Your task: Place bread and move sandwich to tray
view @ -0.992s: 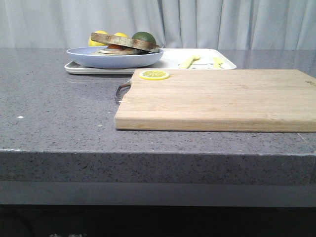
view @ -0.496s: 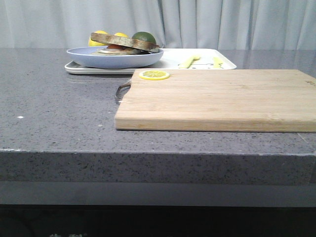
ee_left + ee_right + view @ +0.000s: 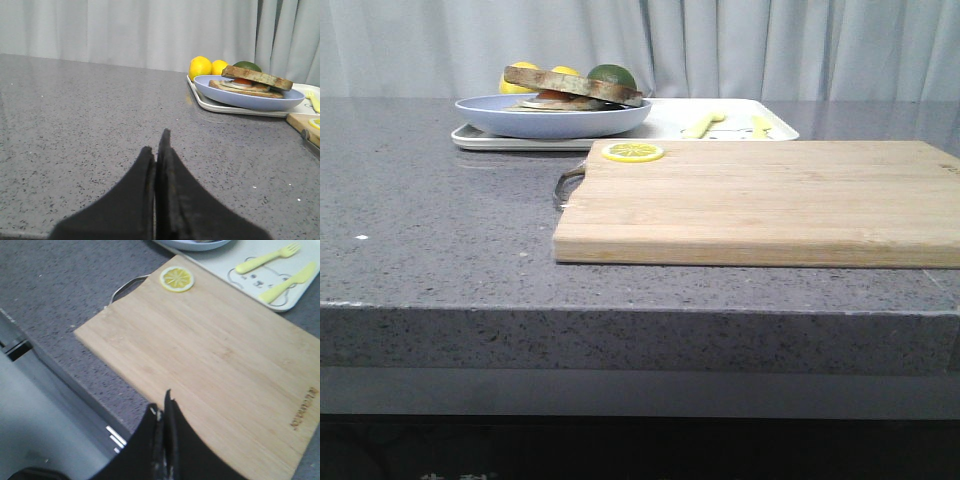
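Grey speckled countertop [image 3: 440, 200] carries the white tray [image 3: 740, 112] at upper centre of the front view, and on it the blue-plated sandwich [image 3: 552, 113] topped with bread [image 3: 572, 84]. Nearer lies a wooden cutting board [image 3: 760, 205] bearing a lemon slice [image 3: 632, 152]. Left gripper [image 3: 157, 150] and right gripper [image 3: 165, 412] both show jaws pressed together, holding nothing.

Left gripper [image 3: 159, 150]: jaws pressed together, over grey countertop [image 3: 90, 125];
Sandwich [image 3: 250, 85]: on tray [image 3: 210, 102], bread [image 3: 256, 77] on top;
Lemons [image 3: 200, 67]: behind plate
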